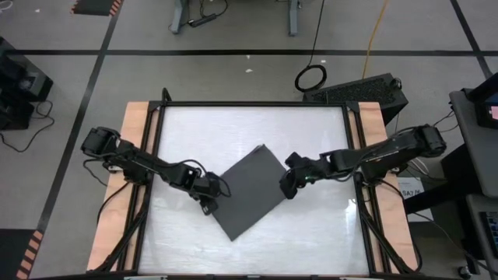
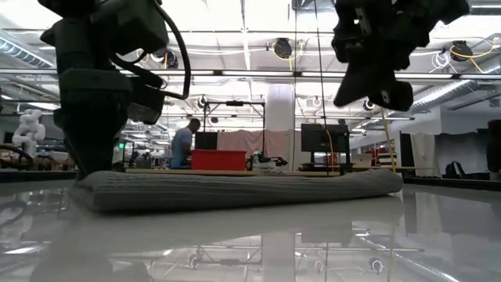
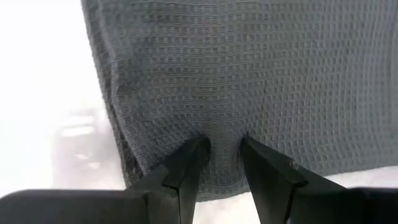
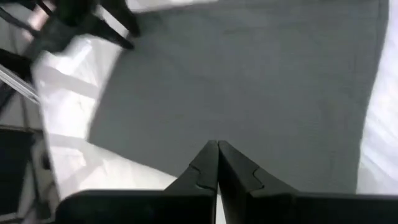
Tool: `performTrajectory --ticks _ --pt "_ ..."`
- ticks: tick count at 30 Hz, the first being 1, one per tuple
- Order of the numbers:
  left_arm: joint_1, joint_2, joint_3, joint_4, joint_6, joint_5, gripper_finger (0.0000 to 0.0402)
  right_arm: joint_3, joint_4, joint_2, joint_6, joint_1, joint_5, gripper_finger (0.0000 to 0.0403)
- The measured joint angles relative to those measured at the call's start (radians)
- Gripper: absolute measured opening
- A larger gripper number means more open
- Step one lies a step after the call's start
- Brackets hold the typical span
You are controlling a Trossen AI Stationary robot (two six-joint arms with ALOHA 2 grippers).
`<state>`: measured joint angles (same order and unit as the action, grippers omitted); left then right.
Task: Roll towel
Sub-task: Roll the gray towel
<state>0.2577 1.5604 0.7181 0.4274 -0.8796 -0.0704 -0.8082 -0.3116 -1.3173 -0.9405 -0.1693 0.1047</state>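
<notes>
The dark grey towel (image 1: 249, 190) lies flat on the white table, set cornerwise, and shows as a thick low slab in the low view (image 2: 235, 188). My left gripper (image 1: 208, 204) is down on the towel's left edge (image 2: 92, 168), its fingers nearly together on the cloth (image 3: 224, 149). My right gripper (image 1: 286, 189) is shut and empty. It hangs clear above the towel's right edge in the low view (image 2: 374, 90) and the right wrist view (image 4: 217, 146). The white tag is not visible. My left gripper pinches a small pucker of the towel's top surface (image 3: 224, 134) between its two fingertips, close to the towel's left edge. The fingers come from above, slanting in from the table's left. The towel lies flat on the table; one layer or several, I cannot tell.
The glossy white tabletop (image 1: 257, 128) has wooden side rails (image 1: 136, 132) and a black frame. There is bare surface beyond and in front of the towel. A person (image 2: 184, 141) and a red box (image 2: 219, 159) stand in the room behind the table.
</notes>
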Motion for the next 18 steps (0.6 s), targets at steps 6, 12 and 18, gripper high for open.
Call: performTrajectory --ticks 6,12,18 --pt "0.038 -0.003 -0.003 -0.093 -0.244 -0.065 0.0129 0.0 -0.047 -0.138 -0.087 -0.002 -0.004 0.0" --pt "0.082 -0.002 -0.004 -0.157 -0.371 -0.063 0.0129 0.0 -0.071 -0.257 -0.109 0.015 -0.034 0.0" --pt "0.11 -0.001 -0.004 -0.194 -0.373 -0.082 0.0129 -0.006 -0.055 -0.356 -0.068 0.086 -0.065 0.0"
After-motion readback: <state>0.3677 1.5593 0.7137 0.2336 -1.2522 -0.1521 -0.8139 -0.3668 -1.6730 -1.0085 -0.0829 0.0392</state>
